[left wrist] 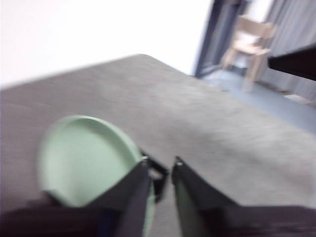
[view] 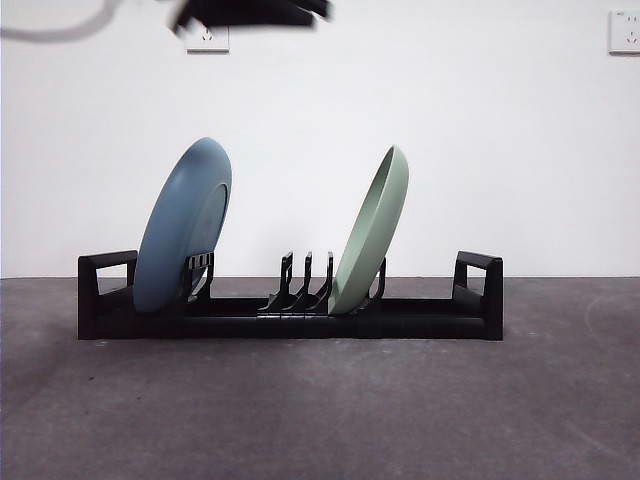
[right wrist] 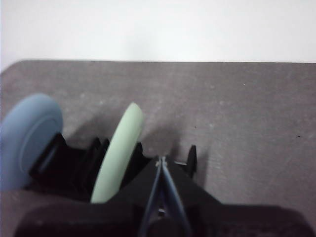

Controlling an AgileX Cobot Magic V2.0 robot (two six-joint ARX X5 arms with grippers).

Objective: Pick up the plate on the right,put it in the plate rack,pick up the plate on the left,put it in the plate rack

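Plate rack (view: 290, 318), long axis across the table: green plate (view: 372, 232) upright right of centre, blue plate (view: 183, 225) at left end; left gripper (left wrist: 160, 170) slightly parted above, empty; right gripper (right wrist: 161, 163) clenched, empty.

A blue plate (view: 183, 226) and a green plate (view: 373, 232) lean upright in the black rack (view: 290, 318), well apart.

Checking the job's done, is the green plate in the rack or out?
In: the green plate stands tilted between the plate rack prongs.
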